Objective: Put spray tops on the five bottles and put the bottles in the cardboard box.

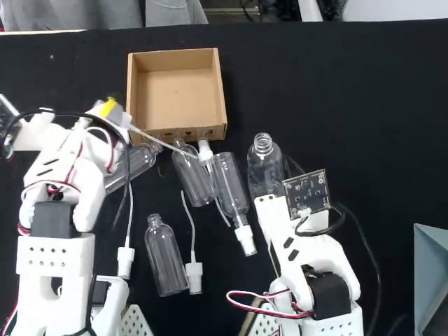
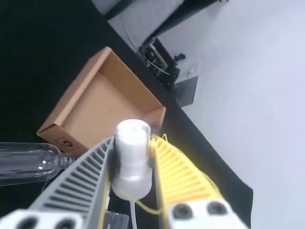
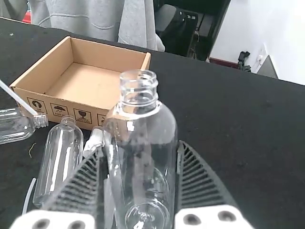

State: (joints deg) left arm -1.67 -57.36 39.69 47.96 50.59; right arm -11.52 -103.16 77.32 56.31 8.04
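The cardboard box [image 1: 220, 91], at 11 o'clock on the table [image 1: 364, 105], holds 0 bottles. The left gripper [image 2: 132, 143] clamps a spray top [image 2: 132, 160]; the right gripper [image 3: 139, 151] clasps an uncapped bottle [image 3: 140, 124] upright at the box's 5 o'clock. Nearly everything seems left.

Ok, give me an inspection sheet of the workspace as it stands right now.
Surface: black table, no spills seen.
Job's things: cardboard box empty; four lying bottles in front of it, loose spray tops among them.
Clutter: nothing seen.
Grippers: left gripper shut on a held spray top, its tube sticking out; right gripper shut on an upright uncapped bottle.
Cables: wires loop at the arm bases.
Surroundings: grey object at the right edge.
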